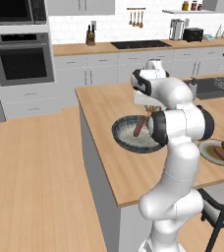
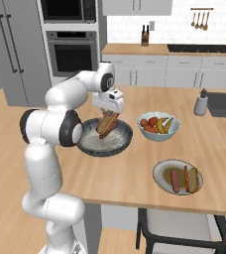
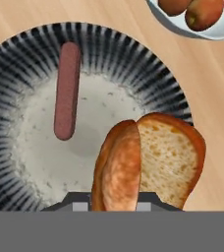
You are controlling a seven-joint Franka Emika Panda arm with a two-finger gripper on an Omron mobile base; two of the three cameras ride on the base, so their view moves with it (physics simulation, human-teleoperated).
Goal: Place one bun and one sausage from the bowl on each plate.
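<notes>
Seemingly hidden behind the arm in the left base view, the hand cannot be made out there; the dark ribbed bowl (image 1: pixel 133 135) sits on the wooden surface (image 1: pixel 109 162) with a sausage (image 1: pixel 139 127) leaning inside it. To the right, a plate (image 1: pixel 207 150) carries a sausage and a bun.

From the right base view, the hand (image 2: pixel 107 120) hangs over the bowl (image 2: pixel 120 141), clenched on a split bun (image 2: pixel 106 124) that is lifted above the bowl's floor. A white fruit bowl (image 2: pixel 158 130) stands just beside the dark bowl, and the filled plate (image 2: pixel 160 174) lies nearer the surface's front edge.

Looking down the hand view, the bun (image 3: pixel 148 162) rises between the fingertips, while the remaining sausage (image 3: pixel 67 89) lies on the bowl's (image 3: pixel 114 54) speckled floor.
</notes>
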